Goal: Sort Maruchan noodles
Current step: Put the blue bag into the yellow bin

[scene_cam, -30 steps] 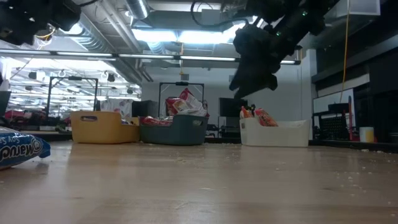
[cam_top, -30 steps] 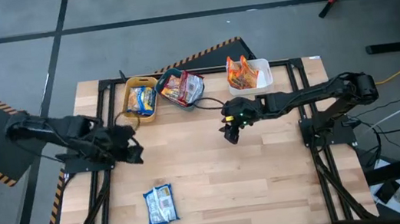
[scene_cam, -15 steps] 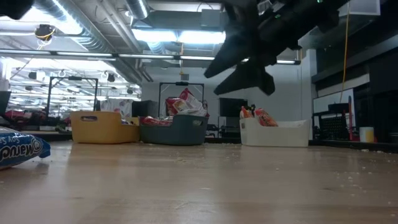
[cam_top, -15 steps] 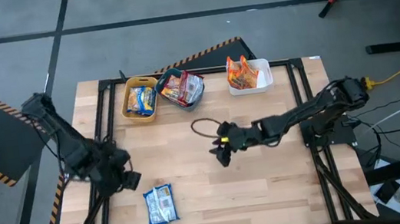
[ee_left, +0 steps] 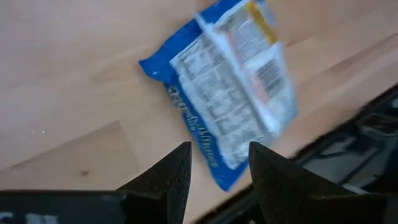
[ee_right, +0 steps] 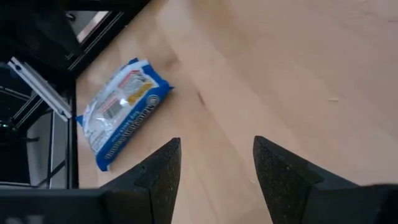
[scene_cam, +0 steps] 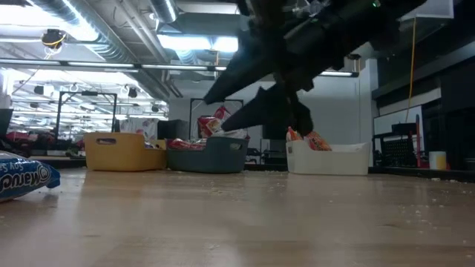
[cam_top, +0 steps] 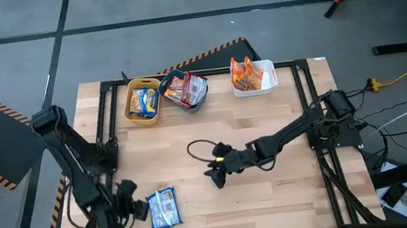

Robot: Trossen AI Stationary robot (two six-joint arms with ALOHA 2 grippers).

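My left pincer (cam_top: 139,210) hangs part-open and empty just beside the blue-white shiny plastic noodle packet (cam_top: 163,209), which lies near the wooden table's (cam_top: 293,197) front-left corner. My right pincer (cam_top: 213,177), also part-open and empty, hovers mid-table. In the low view the packet is cut off.

Over the last second both arms have moved toward the front of the worktop. The left claw (cam_top: 139,210) was at the left edge, about halfway along it; now it is near the front left corner, just beside the blue-white packet (cam_top: 163,209), with its fingers apart. The right claw (cam_top: 213,177) was in the back half of the worktop, near the bins; now it hangs over the middle of the worktop, nearer to the same packet, its fingers also apart.
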